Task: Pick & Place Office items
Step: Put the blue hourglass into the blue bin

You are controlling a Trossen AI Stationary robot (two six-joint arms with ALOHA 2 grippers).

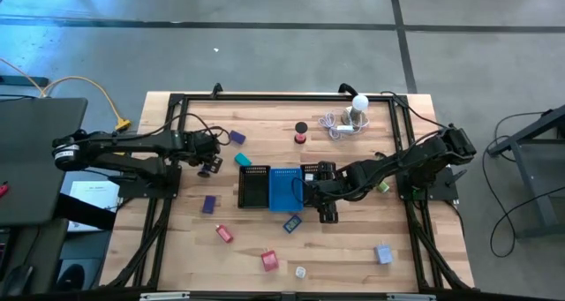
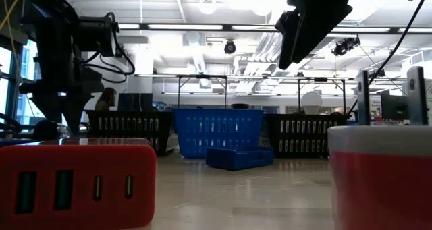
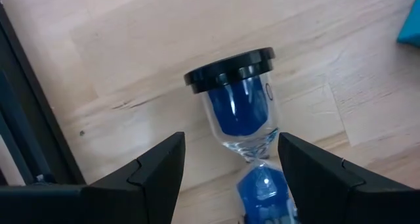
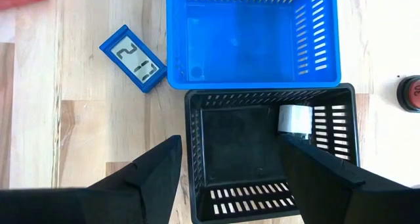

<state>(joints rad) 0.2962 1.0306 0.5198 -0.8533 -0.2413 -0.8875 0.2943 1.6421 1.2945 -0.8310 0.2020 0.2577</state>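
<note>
1. Not much has been put away as far as I can see: from the right wrist view one black mesh tray [image 4: 269, 198] holds a single small white roll [image 4: 294, 119] against its wall, and the blue tray [image 4: 252, 37] next to it looks bare inside
2. The left gripper [image 3: 226, 168] hangs over an hourglass with blue sand [image 3: 243, 112] lying on its side on the table's left half; its fingers are spread wide to either side of the glass waist and do not touch it, so I judge this pick is about to happen, not done
3. The right gripper [image 4: 230, 178] hovers above the black mesh tray in the middle of the table, fingers apart and holding nothing; it looks to me as though it has nothing to deliver just now
4. Plenty is left out on the wooden table [image 1: 353, 257]: a blue digital clock [image 4: 132, 58] just beside the blue tray, a purple block [image 1: 208, 204], a small red piece [image 1: 224, 234], a red charger block [image 1: 269, 261], a greyish block [image 1: 383, 254] near the front right, a tiny white piece [image 1: 300, 272], a purple block [image 1: 237, 137] and a teal block [image 1: 241, 160] near the left arm, and a red-and-black spool [image 1: 301, 131] toward the back
5. My guess is the job is in its early part, with nearly every item yet to go into a tray
</note>
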